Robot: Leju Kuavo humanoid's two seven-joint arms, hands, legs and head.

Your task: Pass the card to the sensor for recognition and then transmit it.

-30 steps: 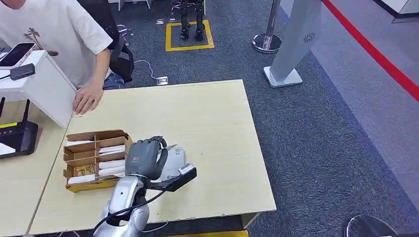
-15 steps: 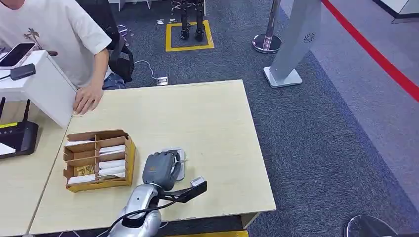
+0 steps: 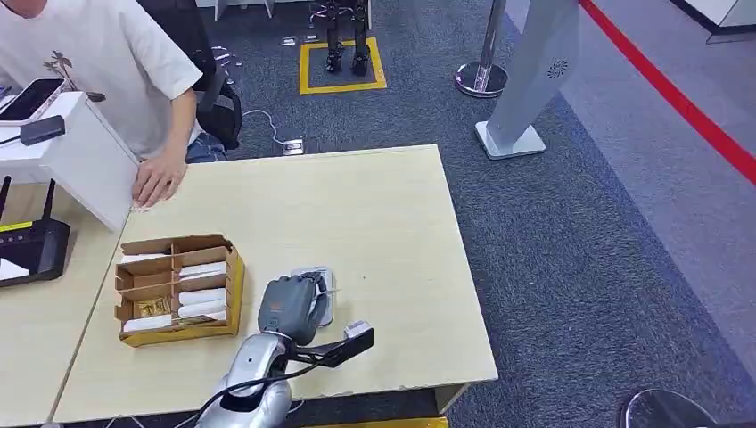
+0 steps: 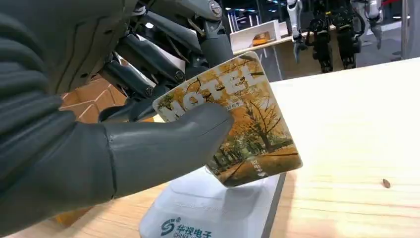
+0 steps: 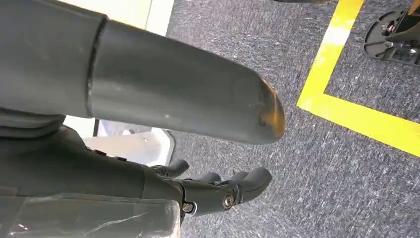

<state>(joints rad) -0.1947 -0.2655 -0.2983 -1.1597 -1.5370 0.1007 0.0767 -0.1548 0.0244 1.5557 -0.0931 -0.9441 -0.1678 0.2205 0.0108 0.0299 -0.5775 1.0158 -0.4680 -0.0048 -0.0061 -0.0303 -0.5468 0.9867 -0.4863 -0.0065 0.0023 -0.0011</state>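
My left hand [image 4: 99,144] pinches the hotel card [image 4: 237,119] between thumb and fingers, tilted just above the white sensor [image 4: 208,213] on the worktop [image 3: 374,205], presumably so the reader can catch it. My right hand [image 5: 148,148] hangs over the carpet, holding nothing, fingers loosely apart. Beyond sit the cardboard tray [image 3: 174,287] and a person's hand [image 3: 157,181].

My dark grey left hand [image 4: 114,148] pinches a card [image 4: 237,119] printed with golden-orange autumn trees and white lettering, above a white sensor [image 4: 208,213] with a blue-green logo, on a pale wood-grain table [image 3: 357,205] beside a brown cardboard box [image 3: 174,287]
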